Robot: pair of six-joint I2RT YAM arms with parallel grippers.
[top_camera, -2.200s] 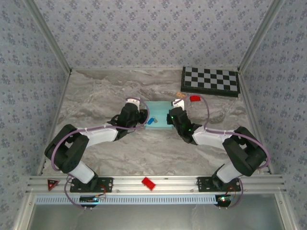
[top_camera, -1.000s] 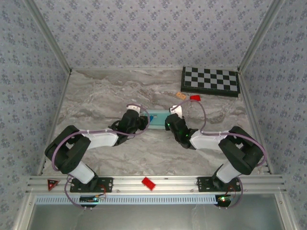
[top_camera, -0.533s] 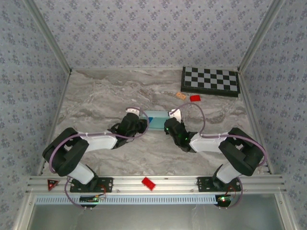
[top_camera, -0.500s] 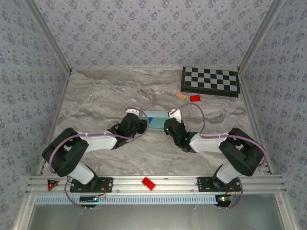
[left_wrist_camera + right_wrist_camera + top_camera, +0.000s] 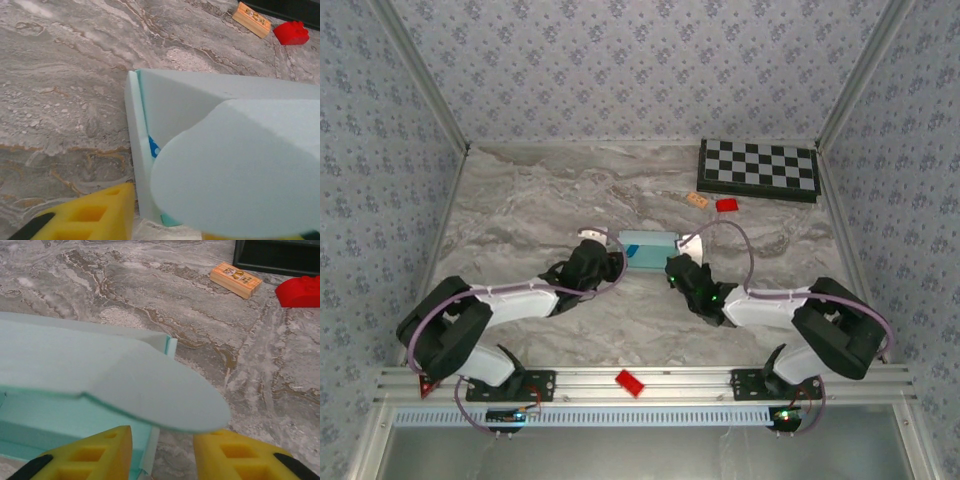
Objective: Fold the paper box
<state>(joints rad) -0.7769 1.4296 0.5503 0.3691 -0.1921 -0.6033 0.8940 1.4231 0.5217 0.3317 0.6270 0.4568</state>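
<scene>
Marble tabletop (image 5: pixel 520 200) carries the paper box (image 5: pixel 648 247) at its middle, between the left gripper (image 5: pixel 612 262) and right gripper (image 5: pixel 162 445), both with jaws parted on nothing, so the 2 unheld rounded flaps (image 5: pixel 150 385) may spring back open.
</scene>
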